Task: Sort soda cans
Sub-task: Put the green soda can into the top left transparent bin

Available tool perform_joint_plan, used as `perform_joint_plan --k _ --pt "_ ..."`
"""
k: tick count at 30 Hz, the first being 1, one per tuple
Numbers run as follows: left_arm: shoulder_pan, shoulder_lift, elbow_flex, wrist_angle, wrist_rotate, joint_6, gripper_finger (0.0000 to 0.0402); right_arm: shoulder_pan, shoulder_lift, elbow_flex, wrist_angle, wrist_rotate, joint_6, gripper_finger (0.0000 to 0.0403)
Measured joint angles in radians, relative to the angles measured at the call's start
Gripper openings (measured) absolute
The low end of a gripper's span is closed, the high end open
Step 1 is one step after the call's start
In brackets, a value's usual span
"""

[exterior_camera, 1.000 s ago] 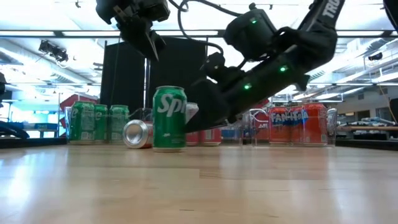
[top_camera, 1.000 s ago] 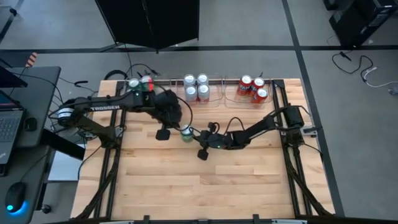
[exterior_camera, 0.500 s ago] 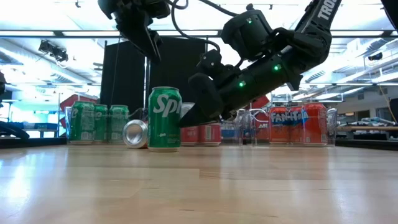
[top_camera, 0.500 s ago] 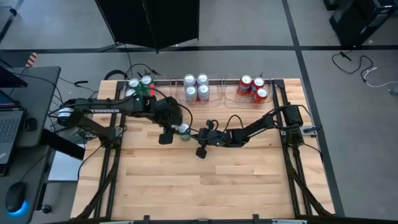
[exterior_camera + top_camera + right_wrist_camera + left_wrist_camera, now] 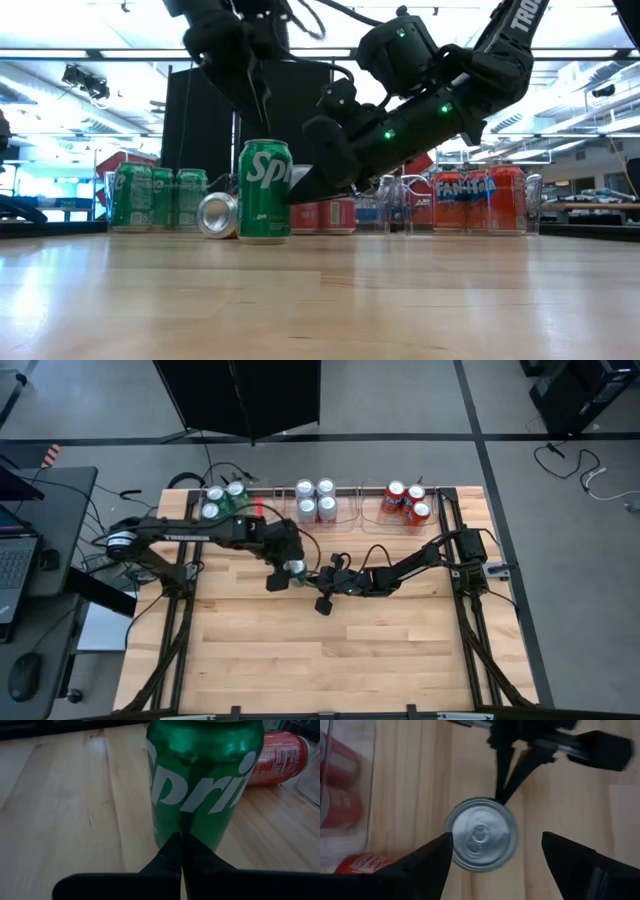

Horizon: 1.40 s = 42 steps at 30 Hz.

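High view: one green can (image 5: pixel 295 571) stands upright on the surface (image 5: pixel 330 650), mid-width and nearer the far edge than the near one. Three trays sit along the far edge: green cans (image 5: pixel 222 497) toward the far-left corner, silver cans (image 5: pixel 314 500) in the middle, red cans (image 5: pixel 407 502) toward the far right. The left end effector (image 5: pixel 284 568) is directly over the lone can; the right end effector (image 5: pixel 318 577) reaches in low from the right side.

Low view: the can reads Sprite and is upright. The left arm comes down from above it, and the right arm slants down to its side. A red can (image 5: pixel 220 215) lies tipped behind it.

Left wrist view: the silver top (image 5: pixel 481 833) is left of centre between the spread fingers (image 5: pixel 420 865), which are open and clear of it.

Right wrist view: the fingers are pinched shut, tips against the can's wall at about mid-height.

Judged step: pick up the stray green can for the green tray. Next the left arm must descend square, close on the body and lift, while the right tips should back off. The risk is tipping the can.
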State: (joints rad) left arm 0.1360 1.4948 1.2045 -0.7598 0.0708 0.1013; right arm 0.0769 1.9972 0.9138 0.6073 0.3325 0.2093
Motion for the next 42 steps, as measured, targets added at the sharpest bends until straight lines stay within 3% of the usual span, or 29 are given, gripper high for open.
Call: perform_joint_plan --k 20,24,29,36,42 --pt "0.041 0.107 0.003 0.037 0.049 0.003 0.0309 0.000 -0.001 -0.001 -0.003 -0.008 0.000 0.0000" --pt "0.040 0.107 0.003 0.036 0.030 0.001 0.0286 0.000 -0.001 -0.001 -0.002 -0.008 0.000 0.0000" --pt "0.045 0.105 0.003 0.023 0.024 0.004 0.0226 0.000 -0.001 -0.001 -0.001 -0.007 0.000 0.0000" --pt "0.047 0.073 0.023 -0.057 0.009 0.002 0.0223 0.000 -0.001 0.000 0.004 -0.007 0.001 0.0000" --pt "0.052 0.049 0.142 -0.189 -0.049 -0.074 0.0223 0.001 -0.001 0.000 0.003 -0.007 0.008 0.0000"
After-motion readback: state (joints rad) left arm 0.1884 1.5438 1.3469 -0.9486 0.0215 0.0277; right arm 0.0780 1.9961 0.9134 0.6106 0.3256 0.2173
